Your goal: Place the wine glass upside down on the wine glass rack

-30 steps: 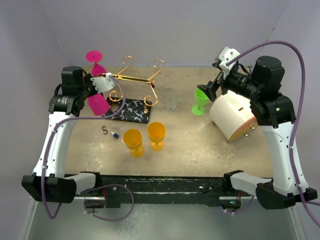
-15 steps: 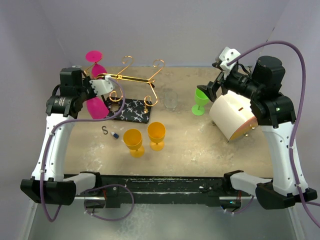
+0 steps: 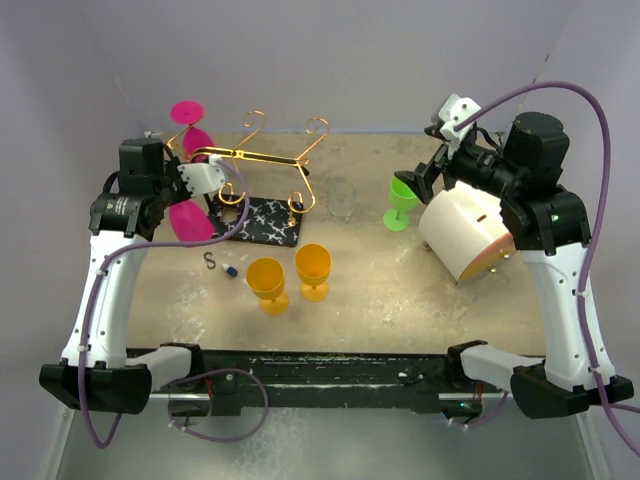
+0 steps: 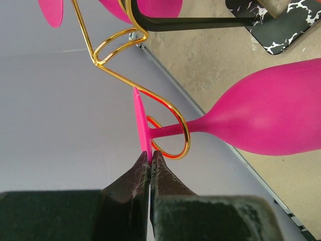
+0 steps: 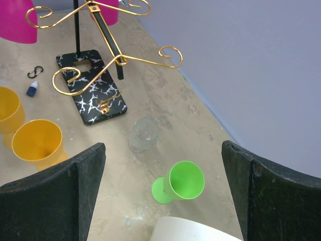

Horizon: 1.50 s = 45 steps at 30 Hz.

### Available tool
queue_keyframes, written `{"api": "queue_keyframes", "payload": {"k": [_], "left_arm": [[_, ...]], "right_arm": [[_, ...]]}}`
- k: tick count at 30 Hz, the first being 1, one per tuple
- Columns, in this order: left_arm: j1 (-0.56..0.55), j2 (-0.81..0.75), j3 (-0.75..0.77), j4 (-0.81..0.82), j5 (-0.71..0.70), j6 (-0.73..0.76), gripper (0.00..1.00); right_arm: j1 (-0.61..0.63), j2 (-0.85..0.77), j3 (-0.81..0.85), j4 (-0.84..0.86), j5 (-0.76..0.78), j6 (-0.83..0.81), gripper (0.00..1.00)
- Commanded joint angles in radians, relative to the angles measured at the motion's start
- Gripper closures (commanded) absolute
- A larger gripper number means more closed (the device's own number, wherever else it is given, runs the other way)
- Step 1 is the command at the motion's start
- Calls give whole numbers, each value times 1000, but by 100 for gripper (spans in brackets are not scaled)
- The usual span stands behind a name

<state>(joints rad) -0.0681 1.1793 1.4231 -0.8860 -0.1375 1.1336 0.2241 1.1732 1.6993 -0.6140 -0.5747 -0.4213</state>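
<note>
Left tool (image 4: 151, 161) closed on the rim of the foot of the pink glass (image 4: 271, 115). The thin disc is pinched edge-on between the two fingertips. This grip leaves the stem free, so it can pass through a spiral curl (image 4: 173, 131) of the rack (image 3: 268, 158). The stem lies inside that curl, with the foot on the tool's side and the bowl on the far side. In the top view the bowl hangs mouth-down below the gold arm, at the left of the marbled base (image 3: 262, 222) and clear of the tabletop (image 3: 400, 290). Whether the foot already bears on the wire cannot be told; it lies just beside it. Judged from this, the hanging step is nearly complete. What remains is to let the foot settle on the curl and then release. Opening too soon could let the glass swing or slip out of the loop.

A second pink glass (image 3: 190, 125) hangs from the rear arm in the same inverted way. Right tool (image 5: 163, 150) is fully open and empty, held well apart from the rack, above the green glass (image 5: 183, 182) and the clear glass (image 5: 144, 133), out of the working arm's way.
</note>
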Motion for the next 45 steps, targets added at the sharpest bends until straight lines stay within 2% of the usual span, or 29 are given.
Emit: {"api": "queue_keyframes", "payload": {"k": [1, 16, 25, 45], "left_arm": [[-2, -19, 34, -25, -28, -25, 97], [-3, -16, 74, -48, -32, -31, 98], [-3, -1, 41, 9, -117, -15, 97], [-4, 31, -6, 66, -132, -20, 87]], "right_arm": [[-6, -11, -1, 46, -28, 16, 0], [-12, -6, -4, 48, -34, 16, 0], [-14, -12, -8, 48, -35, 16, 0], [-20, -15, -13, 49, -38, 16, 0]]}}
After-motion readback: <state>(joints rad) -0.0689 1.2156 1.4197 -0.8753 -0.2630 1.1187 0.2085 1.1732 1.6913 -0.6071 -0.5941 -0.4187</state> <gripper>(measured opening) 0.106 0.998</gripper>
